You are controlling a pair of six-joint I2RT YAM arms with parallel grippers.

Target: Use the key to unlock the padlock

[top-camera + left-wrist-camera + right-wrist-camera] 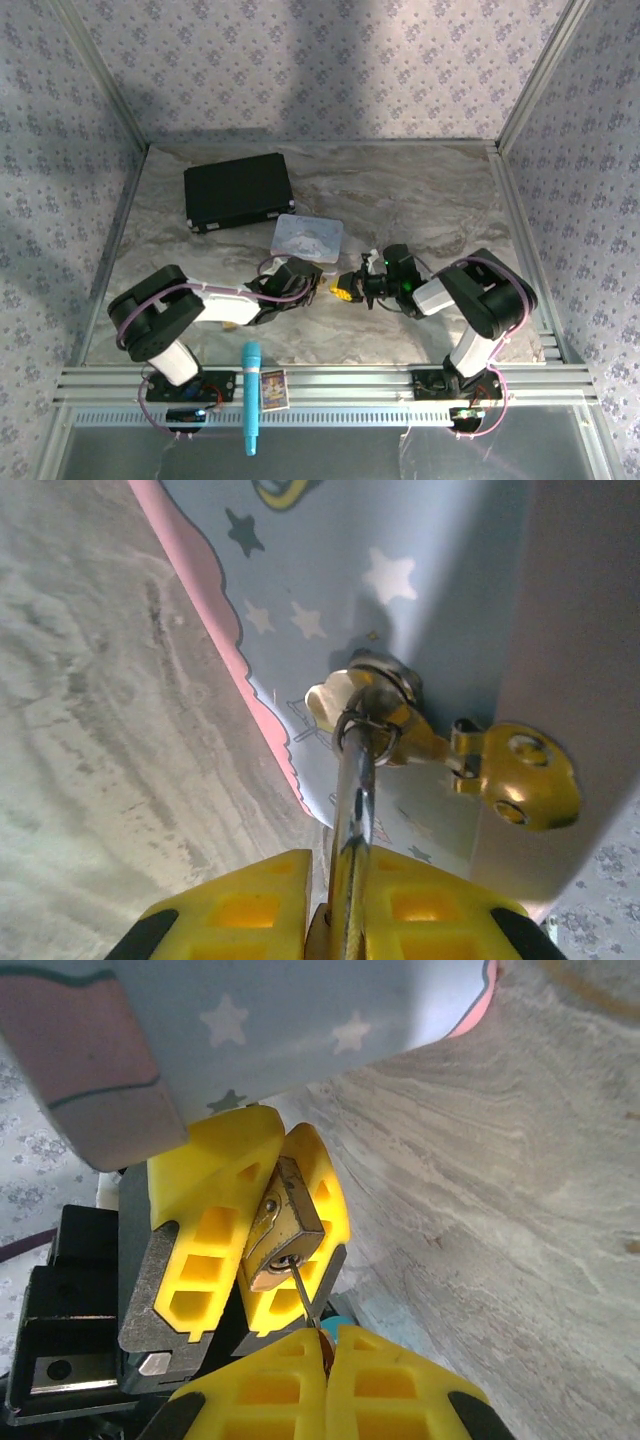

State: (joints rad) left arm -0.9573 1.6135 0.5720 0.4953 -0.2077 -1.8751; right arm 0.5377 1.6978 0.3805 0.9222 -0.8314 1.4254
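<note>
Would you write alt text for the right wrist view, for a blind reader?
The right gripper holds a thin key with its tip at the keyhole of a brass padlock, which the left gripper clamps. Pastel starred tin above, marble table at right.

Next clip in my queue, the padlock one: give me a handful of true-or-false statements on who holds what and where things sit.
1. The left gripper is clamped on the padlock. True.
2. The key lies loose on the table. False: the right gripper pinches it, with its tip at the keyhole in the padlock's end.
3. The padlock's shackle reaches up to the brass hasp on the pastel tin. True.
4. The black case sits between the two arm bases at the near edge. False: it lies at the far left of the table, beyond the tin.
</note>
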